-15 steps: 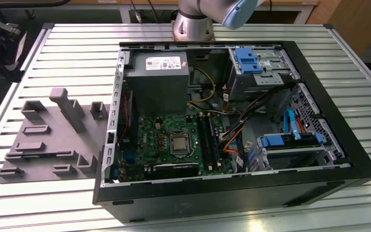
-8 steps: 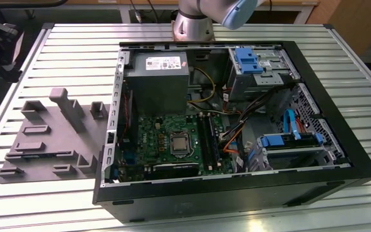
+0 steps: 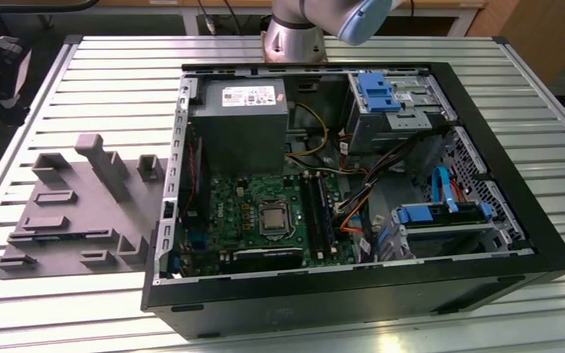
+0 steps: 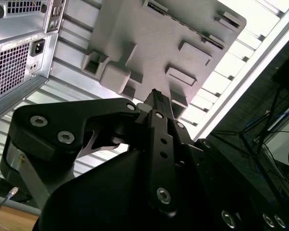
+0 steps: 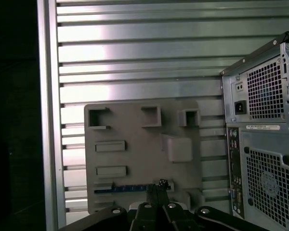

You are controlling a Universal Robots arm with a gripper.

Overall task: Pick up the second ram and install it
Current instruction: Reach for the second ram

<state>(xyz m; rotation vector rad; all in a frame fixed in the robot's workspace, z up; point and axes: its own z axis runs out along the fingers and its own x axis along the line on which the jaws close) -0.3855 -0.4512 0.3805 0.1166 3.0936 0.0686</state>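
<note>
The black body of the end effector [image 4: 156,94], with its linkage arms and screw heads, is seen nearest in both wrist views. Its tips lie together with no gap to be made out, and nothing is held between them.

Well below the end effector, a grey holder plate [image 5: 139,159] is laid flat on the slatted worktop [image 5: 135,57]. The memory stick [image 5: 127,188] is found in a long groove along one edge of this plate. In the first wrist view it appears as a thin dark-blue strip, and the tips are lined up over it, toward one of its ends. No contact is made yet, as stick and tips are well apart in height. Whether the stick stands upright or leans in its groove cannot be told.

To one side of the end effector, just beside the plate, the computer case [image 5: 260,144] rests on the same worktop. In the exterior view its side is open, and the green board [image 3: 263,213] with its long black slots [image 3: 317,209] is exposed.

The stick is judged to be light, stiff and thin, but fragile, since its small chips could be damaged by hard squeezing or bending. It is best taken across its two flat faces, near the middle of the free long edge, so that it is lifted level. The edge seated in the groove is better left untouched.
</note>
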